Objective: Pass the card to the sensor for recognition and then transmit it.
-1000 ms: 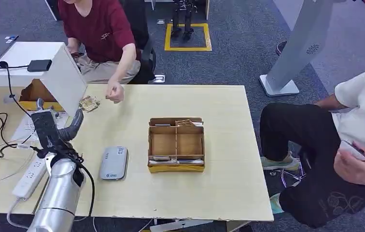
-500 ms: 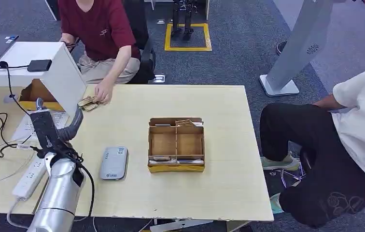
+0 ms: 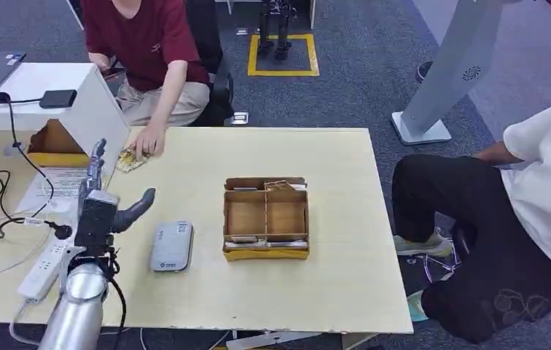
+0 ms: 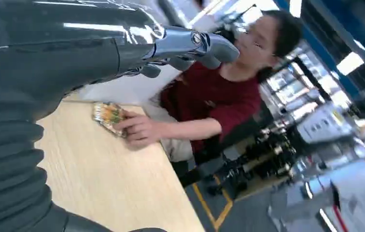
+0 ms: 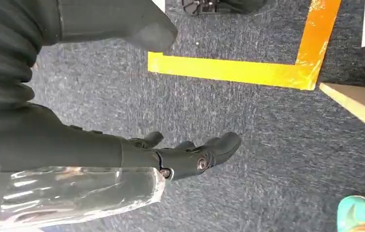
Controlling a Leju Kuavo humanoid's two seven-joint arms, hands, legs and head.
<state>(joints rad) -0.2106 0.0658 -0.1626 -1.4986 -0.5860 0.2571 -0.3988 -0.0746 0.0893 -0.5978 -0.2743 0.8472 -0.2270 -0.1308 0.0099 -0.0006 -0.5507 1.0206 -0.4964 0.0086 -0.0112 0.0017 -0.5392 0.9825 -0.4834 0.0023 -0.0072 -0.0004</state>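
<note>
While the left hand (image 3: 105, 208) hovers at the lower left of the head frame with its fingers (image 3: 95, 162) spread and nothing between them, the card (image 3: 130, 159) lies flat on the table (image 3: 345, 219) at the upper left, just past the fingertips. A person's hand (image 3: 149, 141) rests on the card's far edge, so part of it is covered. In the left wrist view the card (image 4: 108, 115) shows as a small patterned piece under that hand (image 4: 139, 130).

It looks thin, light and fairly stiff, and probably slick on the smooth wood. Lying flush, it offers no edge to get under from above. A pinch across the near free edge, thumb under and fingers over, seems the best hold, perhaps after sliding it toward the table's rim or taking it straight from the person. A hard squeeze could bend it.

The grey sensor (image 3: 171, 246) sits at lower centre-left, beside a compartment box (image 3: 265, 217). The right hand (image 5: 190, 157) hangs over the floor, fingers loosely extended, holding nothing.
</note>
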